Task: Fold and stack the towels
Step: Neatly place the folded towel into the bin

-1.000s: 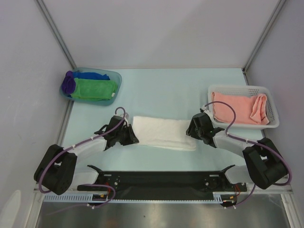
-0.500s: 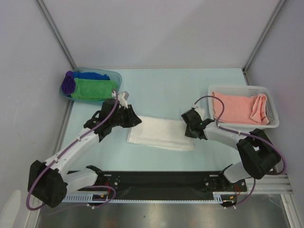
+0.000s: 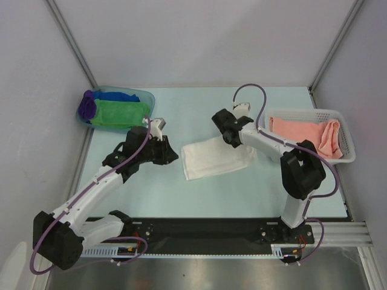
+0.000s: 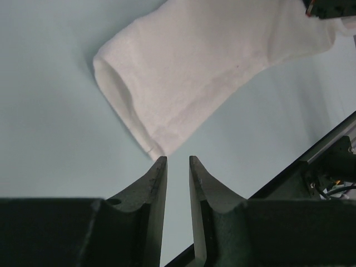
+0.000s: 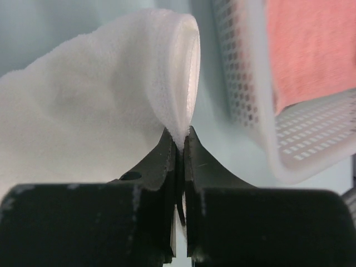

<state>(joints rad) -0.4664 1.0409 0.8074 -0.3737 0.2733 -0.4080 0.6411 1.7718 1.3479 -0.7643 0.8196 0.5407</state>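
A folded white towel [image 3: 214, 158] lies slanted on the pale table; in the left wrist view the white towel [image 4: 206, 72] shows its folded end toward me. My right gripper [image 3: 233, 142] is shut on its far right corner, and the cloth [image 5: 94, 100] rises from the pinched jaws of the right gripper [image 5: 181, 139]. My left gripper [image 3: 172, 155] hovers just left of the towel's near left corner. The fingertips of the left gripper [image 4: 177, 160] stand a little apart with nothing between them. A salmon pink towel [image 3: 302, 138] lies in the basket. Green [image 3: 119, 113], purple [image 3: 89, 106] and blue [image 3: 115, 95] towels fill the tub.
The translucent blue tub [image 3: 147, 96] stands at the far left. The white mesh basket [image 3: 302, 112] stands at the right, close beside my right gripper, its wall [image 5: 300, 150] showing in the right wrist view. A black rail [image 3: 205, 229] runs along the near edge.
My right gripper shut on the towel's right end and drew it toward the far middle, turning the towel aslant. The left arm lifted and stayed open beside the towel's left end.
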